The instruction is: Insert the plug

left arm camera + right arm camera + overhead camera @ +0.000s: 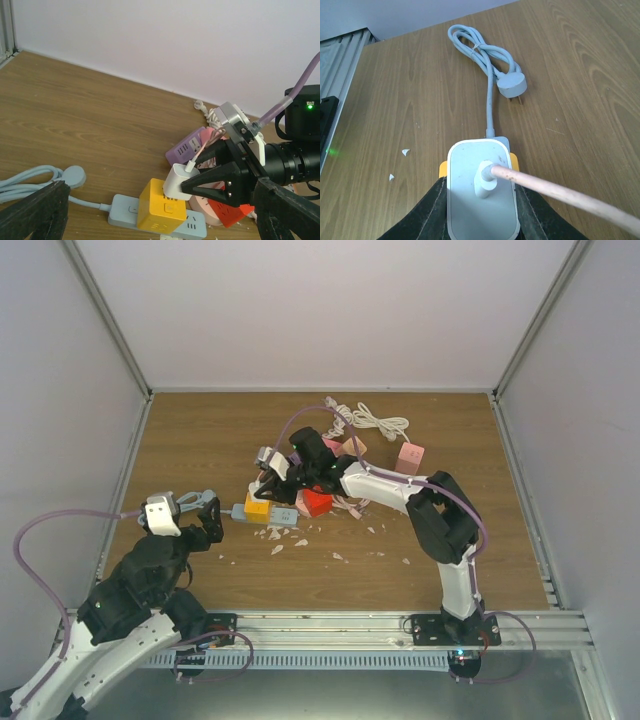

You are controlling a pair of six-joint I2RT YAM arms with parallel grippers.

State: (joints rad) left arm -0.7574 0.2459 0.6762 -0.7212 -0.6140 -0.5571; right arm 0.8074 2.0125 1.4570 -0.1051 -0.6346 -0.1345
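Right gripper: white plug [470,210] (pink cord [560,194]).

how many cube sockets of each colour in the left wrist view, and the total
yellow cube: 1
purple cube: 1
red cube: 1
pink cube: 1
total: 4
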